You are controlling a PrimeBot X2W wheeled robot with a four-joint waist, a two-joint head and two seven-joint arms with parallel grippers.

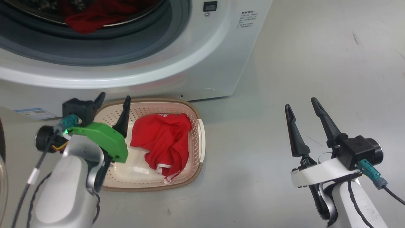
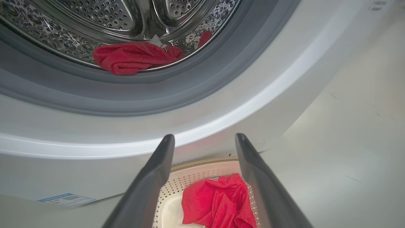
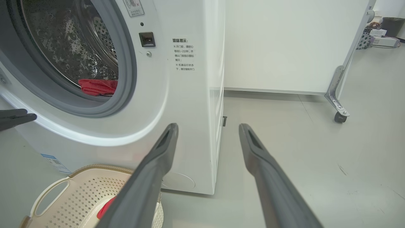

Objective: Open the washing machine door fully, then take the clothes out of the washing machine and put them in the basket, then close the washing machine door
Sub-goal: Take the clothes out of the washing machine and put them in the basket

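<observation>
1 garment (image 1: 164, 142) in basket (image 1: 201, 139), 1 in washer drum (image 2: 104, 12).

The basket (image 1: 199, 133) sits on the floor (image 1: 284, 63) just in front of the washing machine (image 1: 202, 72), below its round opening. One garment (image 1: 164, 139) lies in the basket, toward its right side. A second garment (image 2: 129, 58) lies at the bottom of the drum (image 2: 104, 15) — just behind the opening's lower lip. The left pincer (image 1: 114, 96) hangs over the basket's left end; the right pincer (image 1: 300, 103) is well off to the right, above the floor. Beyond the machine's right side stands a wheeled panel (image 3: 284, 47).
</observation>
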